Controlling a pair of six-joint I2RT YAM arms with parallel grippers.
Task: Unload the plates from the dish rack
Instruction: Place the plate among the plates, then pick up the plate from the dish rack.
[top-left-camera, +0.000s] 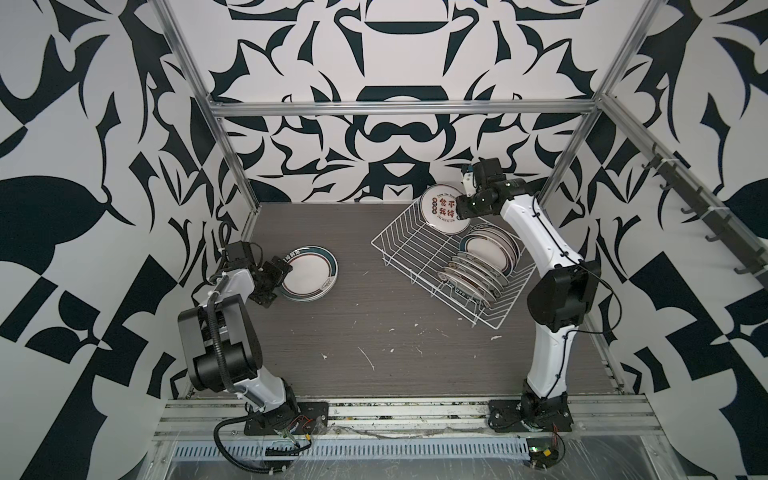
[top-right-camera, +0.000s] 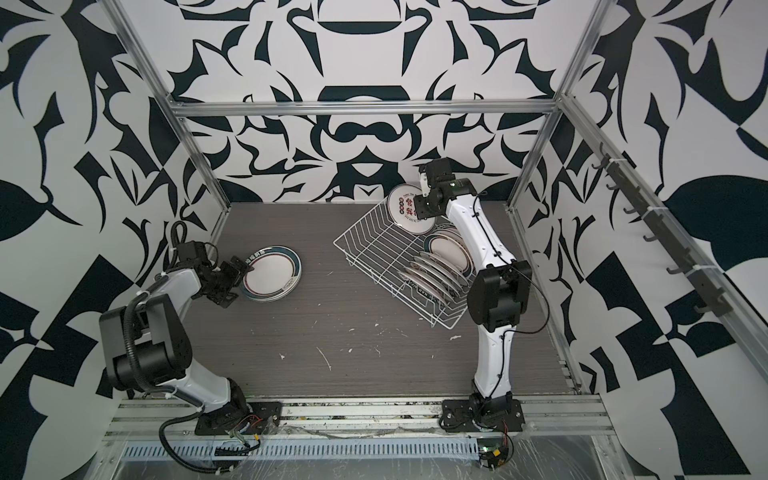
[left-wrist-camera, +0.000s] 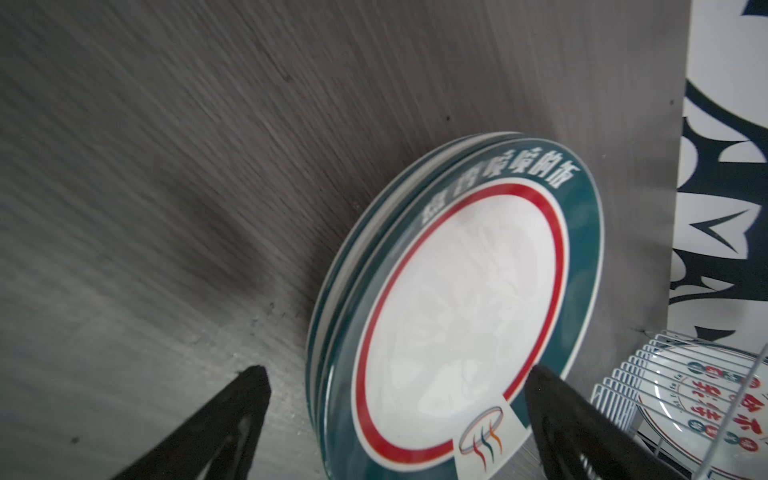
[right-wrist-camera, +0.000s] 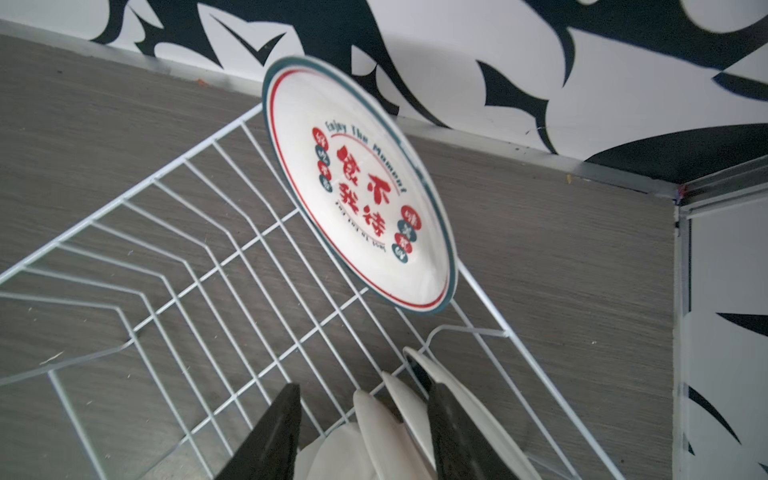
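Step in hand: unloading is partway. A stack of plates (top-left-camera: 309, 272) lies flat on the table (top-left-camera: 374, 332) at the robot's left, and a row of plates (top-left-camera: 478, 266) stands in the slots at the near end of the dish rack (top-left-camera: 409, 249).
Left gripper (top-left-camera: 278, 281): fingers spread wide, one on each side of the stack's near edge, holding nothing. This looks like the release end of a placement.
Left arm pose: elbow folded, forearm low, wrist levelled at the stack.
Right gripper (right-wrist-camera: 361, 384): above the slotted row, fingers about half apart with plate rims below the gap. No grip is visible.
Right arm pose: reaching up and forward over the rack, wrist pitched down.
Lettered plate (right-wrist-camera: 357, 187): leans tilted at the rack's far end, apart from the right fingers.
Next move (judged): the left arm backs clear without dragging the stack. The right arm descends, centres its gap on one rim, closes and lifts straight up — clear of the slot wires.
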